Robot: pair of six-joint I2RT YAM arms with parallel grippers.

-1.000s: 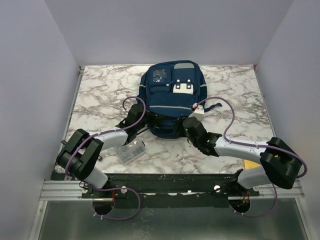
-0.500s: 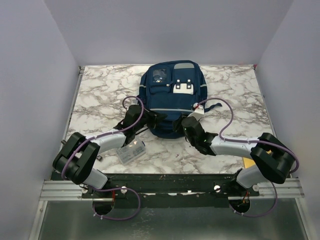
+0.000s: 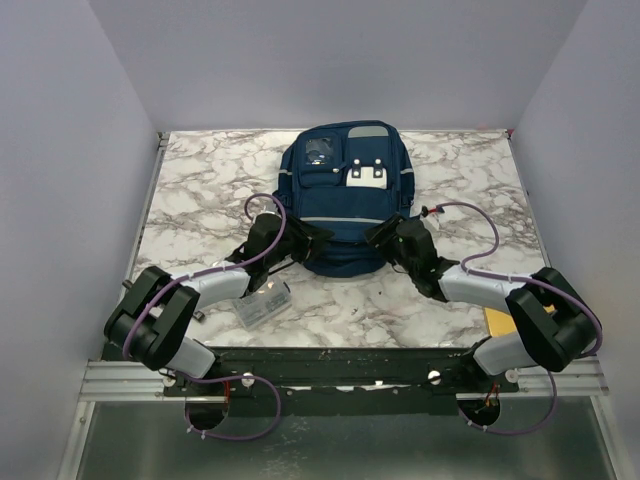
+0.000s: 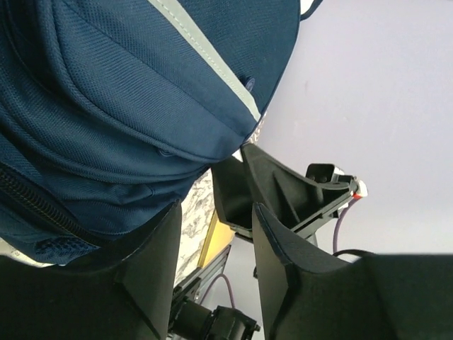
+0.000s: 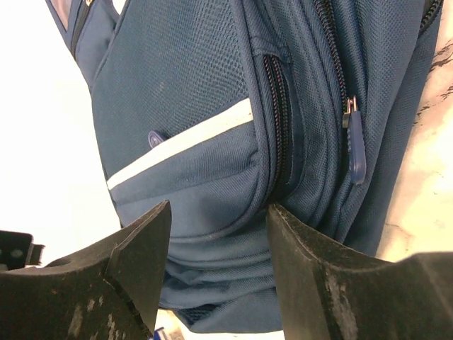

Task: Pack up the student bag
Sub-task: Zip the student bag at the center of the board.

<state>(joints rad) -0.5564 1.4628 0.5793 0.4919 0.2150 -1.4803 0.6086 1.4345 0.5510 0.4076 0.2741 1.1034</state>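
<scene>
The student bag (image 3: pixel 345 195) is a navy backpack with grey stripes, lying flat at the table's middle back. My left gripper (image 3: pixel 306 238) is open at its near left corner. In the left wrist view (image 4: pixel 212 212) the bag (image 4: pixel 120 106) fills the upper left and rests against the left finger (image 4: pixel 152 262). My right gripper (image 3: pixel 386 236) is open at the near right corner. In the right wrist view (image 5: pixel 219 209) its jaws stand on either side of the bag's bulging front fabric (image 5: pixel 212 156), beside a zipper pull (image 5: pixel 354 145). Neither gripper holds anything.
A small clear plastic box (image 3: pixel 262 300) lies on the marble table (image 3: pixel 200 190) under the left arm. A flat yellow item (image 3: pixel 497 322) lies at the near right edge by the right arm. Walls close in the table on three sides.
My right arm has shifted a little at the bag's near right corner and turned at the wrist. My left gripper has edged a little closer to the bag.
</scene>
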